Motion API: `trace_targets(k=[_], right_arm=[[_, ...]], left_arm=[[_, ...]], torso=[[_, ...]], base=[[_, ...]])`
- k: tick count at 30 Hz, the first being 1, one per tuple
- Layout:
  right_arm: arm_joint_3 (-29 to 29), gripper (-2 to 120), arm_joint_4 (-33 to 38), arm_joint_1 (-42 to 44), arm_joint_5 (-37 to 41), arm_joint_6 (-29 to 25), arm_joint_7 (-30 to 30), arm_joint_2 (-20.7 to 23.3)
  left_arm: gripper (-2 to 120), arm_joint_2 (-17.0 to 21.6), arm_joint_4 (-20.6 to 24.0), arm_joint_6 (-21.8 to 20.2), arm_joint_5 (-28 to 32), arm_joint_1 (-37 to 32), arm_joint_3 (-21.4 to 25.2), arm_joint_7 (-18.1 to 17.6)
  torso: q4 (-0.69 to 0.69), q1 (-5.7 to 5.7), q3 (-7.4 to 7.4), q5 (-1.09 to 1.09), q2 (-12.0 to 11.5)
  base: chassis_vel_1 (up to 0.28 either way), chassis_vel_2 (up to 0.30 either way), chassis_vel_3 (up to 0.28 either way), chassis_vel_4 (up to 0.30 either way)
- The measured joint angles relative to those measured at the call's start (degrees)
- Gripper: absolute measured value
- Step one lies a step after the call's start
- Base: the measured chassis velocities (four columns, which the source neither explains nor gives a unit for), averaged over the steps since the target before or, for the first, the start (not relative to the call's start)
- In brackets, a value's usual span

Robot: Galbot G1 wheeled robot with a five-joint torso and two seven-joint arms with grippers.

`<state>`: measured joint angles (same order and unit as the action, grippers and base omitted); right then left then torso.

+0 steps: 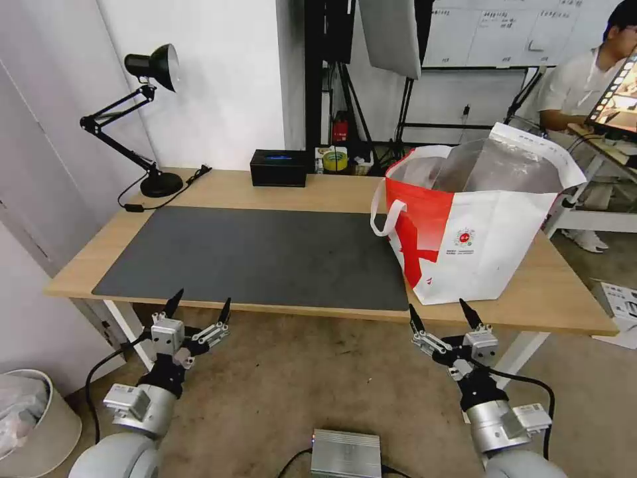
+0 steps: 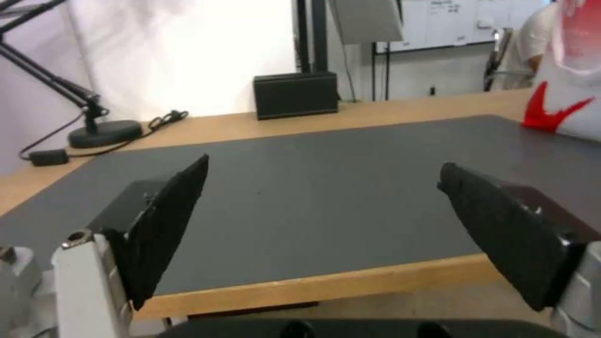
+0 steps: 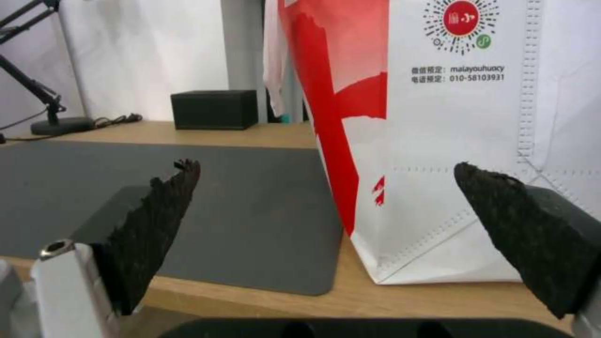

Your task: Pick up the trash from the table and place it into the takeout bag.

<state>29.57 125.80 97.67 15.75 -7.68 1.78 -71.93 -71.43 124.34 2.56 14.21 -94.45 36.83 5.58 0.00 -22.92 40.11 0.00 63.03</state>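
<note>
**Both grippers empty, short of the desk**

Nearest me, left gripper (image 1: 199, 307) and right gripper (image 1: 442, 313) hang before the desk (image 1: 318, 189) edge, fingers spread wide, holding nothing. Beyond, mat (image 1: 252, 255) bare; bag (image 1: 474, 219) stands right. Reaching in, I risk clipping the bag and tipping it.

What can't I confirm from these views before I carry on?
- Contents of the takeout bag: head view, hidden by its front wall and foil lining.
- The bag's mouth: both wrist views, cut off at the frame edge.
- Floor under the table: hidden by the tabletop.
</note>
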Motion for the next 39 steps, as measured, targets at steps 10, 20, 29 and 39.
trace_targets(k=[10,20,29,39], right_arm=[[0.0,100,0.0,0.0,0.0,0.0,0.0,0.0],[0.0,100,0.0,0.0,0.0,0.0,0.0,0.0],[0.0,100,0.0,0.0,0.0,0.0,0.0,0.0],[0.0,100,0.0,0.0,0.0,0.0,0.0,0.0]], left_arm=[[100,0.4,-1.6,1.1,-0.9,0.4,-0.5,1.3],[100,0.4,-1.7,0.9,-1.0,0.5,-0.6,1.1],[100,0.5,-1.7,0.9,-1.0,0.5,-0.6,1.0],[100,0.5,-1.7,0.8,-1.0,0.5,-0.6,1.0]], torso=[[0.00,0.00,0.00,0.00,0.0],[0.00,0.00,0.00,0.00,0.0],[0.00,0.00,0.00,0.00,0.0],[0.00,0.00,0.00,0.00,0.0]], base=[[0.000,0.000,0.000,0.000],[0.000,0.000,0.000,0.000],[0.000,0.000,0.000,0.000],[0.000,0.000,0.000,0.000]])
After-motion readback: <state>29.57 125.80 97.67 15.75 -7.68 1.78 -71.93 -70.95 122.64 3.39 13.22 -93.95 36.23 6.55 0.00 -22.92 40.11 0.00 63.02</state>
